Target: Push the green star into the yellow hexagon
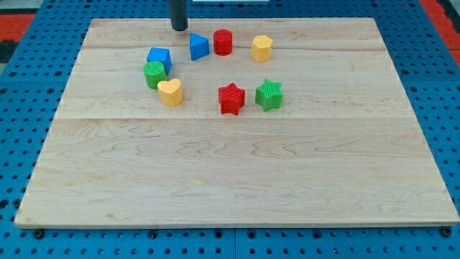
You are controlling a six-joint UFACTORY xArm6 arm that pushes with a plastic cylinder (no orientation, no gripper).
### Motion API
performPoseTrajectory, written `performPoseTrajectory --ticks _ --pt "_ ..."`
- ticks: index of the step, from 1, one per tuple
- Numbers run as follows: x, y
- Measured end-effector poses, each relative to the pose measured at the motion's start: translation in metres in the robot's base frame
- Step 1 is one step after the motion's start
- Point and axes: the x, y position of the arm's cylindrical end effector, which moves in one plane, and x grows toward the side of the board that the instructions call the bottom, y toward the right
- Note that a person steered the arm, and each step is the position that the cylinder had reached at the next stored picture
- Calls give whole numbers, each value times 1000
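Star below hexagon – second star just left; my tip top-left.

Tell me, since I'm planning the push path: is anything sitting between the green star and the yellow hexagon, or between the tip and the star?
Nothing visible lies between the green star and the yellow hexagon above it. My tip is at the view's top left, and the blue triangular block and red cylinder sit roughly along its straight line to the star.
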Motion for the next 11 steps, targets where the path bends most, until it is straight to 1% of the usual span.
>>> performPoseTrajectory --ticks 3,6,7,8,9,11 --pt "-5 4" --pt "-8 33" --pt "-8 74" --pt "-3 105" --pt "30 110" --pt "33 106"
